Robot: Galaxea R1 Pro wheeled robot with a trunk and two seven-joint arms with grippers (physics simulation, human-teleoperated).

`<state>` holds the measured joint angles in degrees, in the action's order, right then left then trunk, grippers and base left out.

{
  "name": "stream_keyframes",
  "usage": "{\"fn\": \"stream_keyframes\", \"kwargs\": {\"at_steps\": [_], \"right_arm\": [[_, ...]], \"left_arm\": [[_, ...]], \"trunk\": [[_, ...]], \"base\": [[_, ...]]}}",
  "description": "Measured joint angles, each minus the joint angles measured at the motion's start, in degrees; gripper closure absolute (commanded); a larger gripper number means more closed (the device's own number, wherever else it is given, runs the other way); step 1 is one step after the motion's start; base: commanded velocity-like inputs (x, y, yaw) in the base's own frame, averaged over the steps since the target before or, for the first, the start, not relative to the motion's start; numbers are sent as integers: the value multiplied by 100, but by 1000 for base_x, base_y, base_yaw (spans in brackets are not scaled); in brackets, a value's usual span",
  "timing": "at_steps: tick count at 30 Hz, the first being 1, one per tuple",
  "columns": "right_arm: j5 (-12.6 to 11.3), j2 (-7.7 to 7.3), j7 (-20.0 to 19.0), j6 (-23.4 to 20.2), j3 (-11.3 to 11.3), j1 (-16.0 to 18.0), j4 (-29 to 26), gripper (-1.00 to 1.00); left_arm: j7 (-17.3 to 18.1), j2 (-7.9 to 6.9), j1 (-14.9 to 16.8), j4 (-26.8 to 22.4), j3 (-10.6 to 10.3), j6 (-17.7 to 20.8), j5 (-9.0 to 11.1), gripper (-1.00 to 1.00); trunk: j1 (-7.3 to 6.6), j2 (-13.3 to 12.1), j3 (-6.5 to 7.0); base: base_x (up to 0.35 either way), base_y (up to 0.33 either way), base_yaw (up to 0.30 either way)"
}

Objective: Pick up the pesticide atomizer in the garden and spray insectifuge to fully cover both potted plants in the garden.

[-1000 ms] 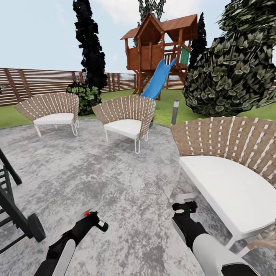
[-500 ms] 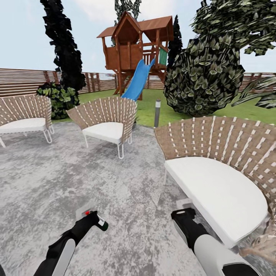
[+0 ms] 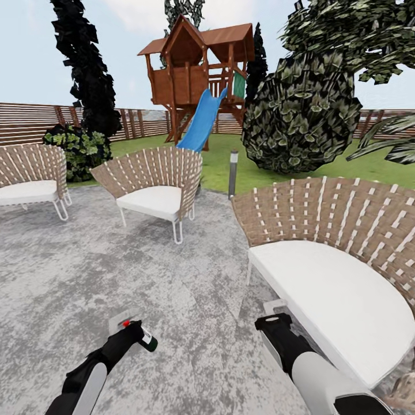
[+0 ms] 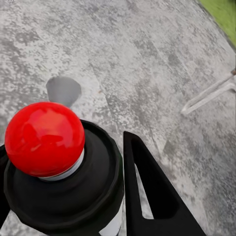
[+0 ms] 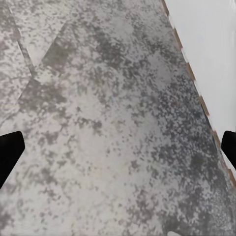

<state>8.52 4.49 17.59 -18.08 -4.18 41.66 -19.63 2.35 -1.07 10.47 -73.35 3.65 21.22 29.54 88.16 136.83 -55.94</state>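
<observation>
Looking through the head view first, I see my left gripper [image 3: 134, 334] low in the frame, left of centre, closed around the pesticide atomizer [image 3: 138, 335]. The bottle hangs above the grey patio [image 3: 86, 271], its red dot up and its dark body pointing to the right. My right gripper [image 3: 275, 319] is low and right of centre, just beside the large wicker seat [image 3: 328, 271]; from here I cannot tell how wide it is. Two more wicker chairs [image 3: 153, 193] stand in the middle left, with a grey bollard lamp [image 3: 233, 173] behind, then the lawn [image 3: 242, 158], the brown fence [image 3: 34, 121], a wooden playhouse [image 3: 199, 69] with a blue slide, and dark trees. I find no potted plants here.

From the left wrist view, the atomizer's red knob [image 4: 45, 138] and black collar sit in the lower left of the frame, and one black finger [image 4: 152, 191] lies right against the bottle. So the grip looks firm.

From the right wrist view, the two black fingertips [image 5: 10, 155] show at the far left and far right edges with bare paving between them, so this pincer is wide and holds nothing. The white seat cushion [image 5: 211, 49] is at the upper right.

I judge that the picking step is done and I am now searching for the plants. The next move calls for turning the base or head until a plant appears, then driving near it.
</observation>
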Motion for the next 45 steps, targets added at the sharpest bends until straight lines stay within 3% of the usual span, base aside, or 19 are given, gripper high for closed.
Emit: {"fn": "stream_keyframes", "kwargs": {"at_steps": [13,24,38,45], "right_arm": [[-18,-5,16,-180,40,0,421,-100],[-26,-74,8,-174,75,0,438,-100],[-30,-444,7,-44,84,0,782,-100],[-33,-511,7,-27,90,0,787,-100]], "left_arm": [[-15,-17,0,49,5,-4,15,100],[-6,-17,5,49,-2,-4,11,100],[-6,-17,6,49,-14,-13,6,100],[-6,-17,6,49,-22,-12,6,100]], "trunk": [[0,0,0],[0,0,0],[0,0,0],[0,0,0]], "base": [[315,-91,-13],[283,187,-273],[84,57,-290],[230,-117,-290]]}}
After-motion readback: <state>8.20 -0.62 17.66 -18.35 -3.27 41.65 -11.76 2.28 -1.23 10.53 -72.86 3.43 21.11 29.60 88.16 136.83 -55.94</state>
